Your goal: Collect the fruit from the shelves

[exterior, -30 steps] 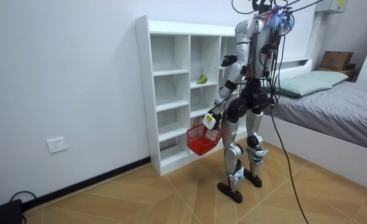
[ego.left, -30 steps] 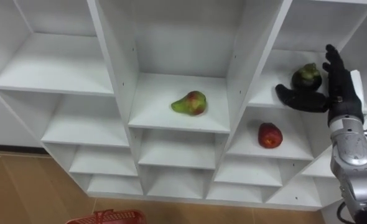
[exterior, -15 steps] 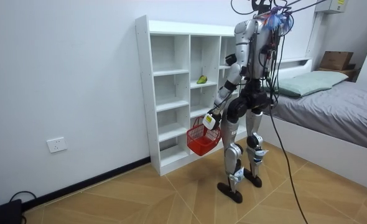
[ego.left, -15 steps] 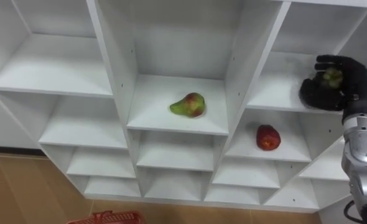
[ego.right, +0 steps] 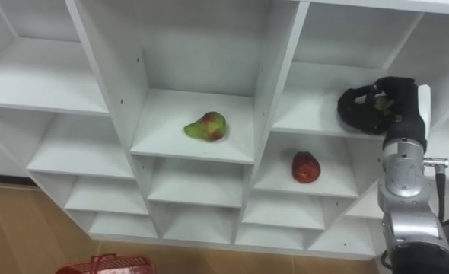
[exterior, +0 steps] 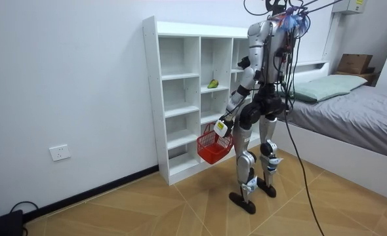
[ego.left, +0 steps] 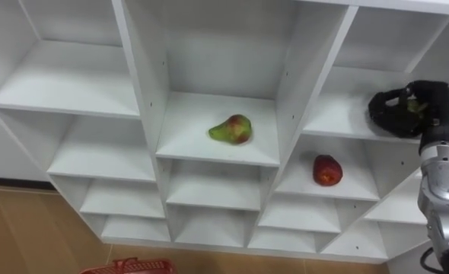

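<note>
My right hand [ego.left: 409,108] reaches into the upper right compartment of the white closet [ego.left: 139,70], its fingers curled round a dark green fruit [ego.left: 413,105] that is mostly hidden inside them. A green-and-red pear [ego.left: 232,128] lies in the middle compartment. One shelf lower on the right sits a red apple [ego.left: 327,170]. In the room view I stand facing the closet [exterior: 174,98], and my left hand [exterior: 222,124] hangs low, gripping the handle of a red basket [exterior: 212,145]. The basket's rim [ego.left: 129,266] shows at the bottom edge of the left eye view.
The other compartments hold nothing. Wood floor lies in front of the closet. A bed [exterior: 351,105] stands close behind me at the room view's right, with a cardboard box [exterior: 355,63] beyond it.
My right hand, straight-fingered beside the dark green fruit a second ago, has curled its fingers round it. The pear, the apple and the basket have not moved.
</note>
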Robot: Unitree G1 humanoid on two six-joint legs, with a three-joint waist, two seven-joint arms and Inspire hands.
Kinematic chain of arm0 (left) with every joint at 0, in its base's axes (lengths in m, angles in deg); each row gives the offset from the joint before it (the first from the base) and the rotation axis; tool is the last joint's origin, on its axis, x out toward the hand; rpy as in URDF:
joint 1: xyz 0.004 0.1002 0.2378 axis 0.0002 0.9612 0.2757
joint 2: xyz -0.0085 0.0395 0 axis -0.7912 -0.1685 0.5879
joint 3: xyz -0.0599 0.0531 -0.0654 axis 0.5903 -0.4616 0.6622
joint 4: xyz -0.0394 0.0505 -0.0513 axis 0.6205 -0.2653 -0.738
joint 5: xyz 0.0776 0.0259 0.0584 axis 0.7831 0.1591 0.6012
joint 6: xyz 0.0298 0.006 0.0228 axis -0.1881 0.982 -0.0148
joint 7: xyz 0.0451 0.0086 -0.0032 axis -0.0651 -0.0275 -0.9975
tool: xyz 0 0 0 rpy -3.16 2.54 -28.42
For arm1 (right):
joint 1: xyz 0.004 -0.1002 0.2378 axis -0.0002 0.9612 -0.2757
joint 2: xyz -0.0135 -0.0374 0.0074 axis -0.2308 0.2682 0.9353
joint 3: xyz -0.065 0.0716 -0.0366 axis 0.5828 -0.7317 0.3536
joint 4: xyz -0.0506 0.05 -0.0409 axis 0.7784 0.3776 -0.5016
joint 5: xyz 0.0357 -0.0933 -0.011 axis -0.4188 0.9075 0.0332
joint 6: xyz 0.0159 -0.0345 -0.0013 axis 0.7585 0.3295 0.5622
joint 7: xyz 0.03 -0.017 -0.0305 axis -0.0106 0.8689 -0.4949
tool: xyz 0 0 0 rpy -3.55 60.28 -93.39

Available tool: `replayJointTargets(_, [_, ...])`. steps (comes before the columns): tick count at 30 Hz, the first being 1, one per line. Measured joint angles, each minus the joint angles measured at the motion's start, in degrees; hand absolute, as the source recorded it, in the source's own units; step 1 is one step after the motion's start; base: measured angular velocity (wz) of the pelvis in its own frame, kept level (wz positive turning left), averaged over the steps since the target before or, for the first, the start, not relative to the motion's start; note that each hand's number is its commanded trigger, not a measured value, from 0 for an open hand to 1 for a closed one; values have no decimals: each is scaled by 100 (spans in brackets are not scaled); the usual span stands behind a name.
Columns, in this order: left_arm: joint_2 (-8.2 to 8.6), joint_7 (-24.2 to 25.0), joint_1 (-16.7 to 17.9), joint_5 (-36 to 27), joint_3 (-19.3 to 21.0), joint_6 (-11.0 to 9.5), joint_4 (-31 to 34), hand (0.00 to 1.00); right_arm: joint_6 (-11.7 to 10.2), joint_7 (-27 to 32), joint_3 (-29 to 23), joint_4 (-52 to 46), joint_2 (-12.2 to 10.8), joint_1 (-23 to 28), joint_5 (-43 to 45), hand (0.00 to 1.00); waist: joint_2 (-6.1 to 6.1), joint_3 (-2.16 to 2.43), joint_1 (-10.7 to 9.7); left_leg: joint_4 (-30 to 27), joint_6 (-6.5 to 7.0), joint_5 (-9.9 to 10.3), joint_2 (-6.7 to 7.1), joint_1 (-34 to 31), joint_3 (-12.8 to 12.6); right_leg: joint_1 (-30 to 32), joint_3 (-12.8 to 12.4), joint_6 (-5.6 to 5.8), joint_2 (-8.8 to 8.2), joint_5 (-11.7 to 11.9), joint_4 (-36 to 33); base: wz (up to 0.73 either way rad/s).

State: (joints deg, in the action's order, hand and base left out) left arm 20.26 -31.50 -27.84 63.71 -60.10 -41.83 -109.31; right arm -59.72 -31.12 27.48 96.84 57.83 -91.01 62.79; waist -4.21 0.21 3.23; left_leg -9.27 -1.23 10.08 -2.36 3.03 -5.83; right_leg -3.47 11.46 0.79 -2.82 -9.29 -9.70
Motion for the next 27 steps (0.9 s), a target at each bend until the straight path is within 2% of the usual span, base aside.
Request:
replayJointTargets(5, [0,5,-1,0,-6,0,49,100,5,11,29,-88,-4,46,13,100,-5,0,24,11,0,0,0,-22,-1,8,-9,0,1,0,-6,0])
replayJointTargets(12, [-14,12,-28,-7,-121,-105,54,100,-36,26,195,-713,-8,461,184,100,-20,-10,17,17,0,0,-2,14,-27,30,-41,0,2,0,-12,-1])
replayJointTargets(17, [-15,-57,-28,-5,-111,-131,-57,100,1,-62,201,-1195,-107,782,45,100,-25,-14,-4,68,-1,-1,-4,37,-37,32,-54,0,7,0,-8,0])
replayJointTargets(23, [-8,9,-26,-3,-81,-149,14,100,10,-440,136,-1878,-441,1147,-315,100,14,-30,-124,69,-2,0,-15,22,-75,68,-90,0,17,0,-2,-3])
replayJointTargets(25, [2,27,-37,-8,-161,-163,66,100,-3,-625,252,-2262,-573,1361,-420,100,69,-17,-153,69,-9,8,-36,-21,-170,136,-178,-16,37,14,-11,-20])
replayJointTargets(26, [1,27,-45,-10,-193,-176,84,100,-15,-685,282,-2332,-609,1406,-431,100,83,-20,-168,67,-9,8,-39,-41,-177,149,-186,-19,40,18,-12,-10])
replayJointTargets(27, [3,30,-79,-10,-271,-192,87,100,-116,-820,437,-2428,-642,1512,-449,100,110,-26,-214,65,-10,8,-43,-44,-188,151,-187,-21,42,21,-12,-3])
